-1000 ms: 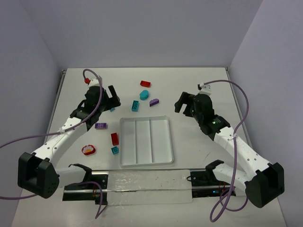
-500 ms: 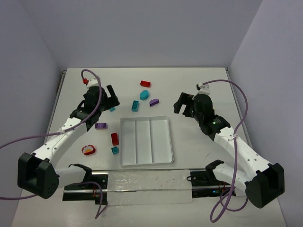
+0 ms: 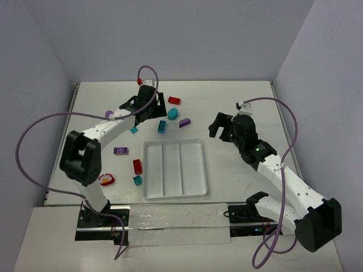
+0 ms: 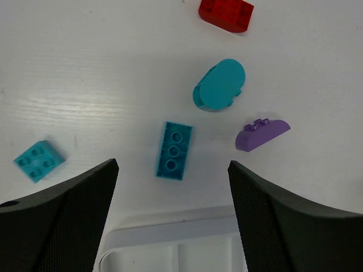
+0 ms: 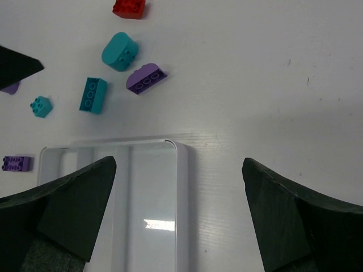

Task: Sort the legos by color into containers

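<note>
Swung forward since the earlier frame, my left arm now reaches beyond the tray [image 3: 176, 196]. Left gripper [image 3: 154, 113]: jaws spread wide, empty, over the teal rectangular brick [image 4: 174, 150]. Right gripper [image 3: 221, 127]: jaws likewise apart, near the tray's far right corner. Rounded teal brick [image 4: 220, 85], purple arch [image 4: 262, 134] and red brick [image 4: 226, 12] lie on the table, outside the tray.

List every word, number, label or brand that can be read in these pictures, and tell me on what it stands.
No text can be read in any view.
The studs of the teal rectangular brick are too small to show any brand mark.
The white tray carries no visible label.
</note>
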Motion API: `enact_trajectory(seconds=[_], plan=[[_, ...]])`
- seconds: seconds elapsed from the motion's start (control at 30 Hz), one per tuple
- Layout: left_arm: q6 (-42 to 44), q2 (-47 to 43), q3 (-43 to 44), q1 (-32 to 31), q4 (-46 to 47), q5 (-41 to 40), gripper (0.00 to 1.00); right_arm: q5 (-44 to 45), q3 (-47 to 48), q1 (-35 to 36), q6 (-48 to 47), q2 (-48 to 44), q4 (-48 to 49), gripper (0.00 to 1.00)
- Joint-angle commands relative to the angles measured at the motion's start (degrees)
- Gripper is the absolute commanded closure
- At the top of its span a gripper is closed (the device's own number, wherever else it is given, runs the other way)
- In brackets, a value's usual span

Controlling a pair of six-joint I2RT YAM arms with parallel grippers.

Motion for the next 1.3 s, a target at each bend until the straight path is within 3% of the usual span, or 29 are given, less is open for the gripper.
enact_trajectory(seconds=[0.0,0.3,0.57,0.83,0.97,1.1,1.17,1.27], plan=[[2.24,7.83,7.63,-2.49,-4.13,0.61,0.17,0.98,-0.61,-0.17,-0.1,-2.09,2.38,0.0],[3.74,17.12,12.69,-5.06,-7.28,-4.23,0.23,0.22,-0.39,-0.17,0.29,-0.96,2.53,0.0],[2.33,19.35,11.73,-5.25,-6.67,-9.35,0.25,0.13,0.23,-0.17,0.2,-0.61,1.48,0.0],[4.03,21.41,12.65,-5.25,-6.14,-8.57,0.3,-0.58,-0.03,-0.17,0.82,0.37,2.08,0.0],[4.67,22.28,13.6,-5.25,-6.31,-8.46,0.41,-0.63,0.28,-0.13,0.62,0.54,1.94,0.0],[4.29,21.95,13.84,-5.25,-6.5,-8.93,0.69,-0.22,0.4,-0.17,0.56,0.18,1.58,0.0],[4.05,19.73,13.84,-5.25,-7.4,-9.3,0.88,0.05,0.39,-0.16,0.38,-0.27,1.31,0.0],[3.39,14.29,12.92,-5.52,-8.04,-9.49,0.99,0.22,0.22,-0.18,0.52,-0.62,1.33,0.0]])
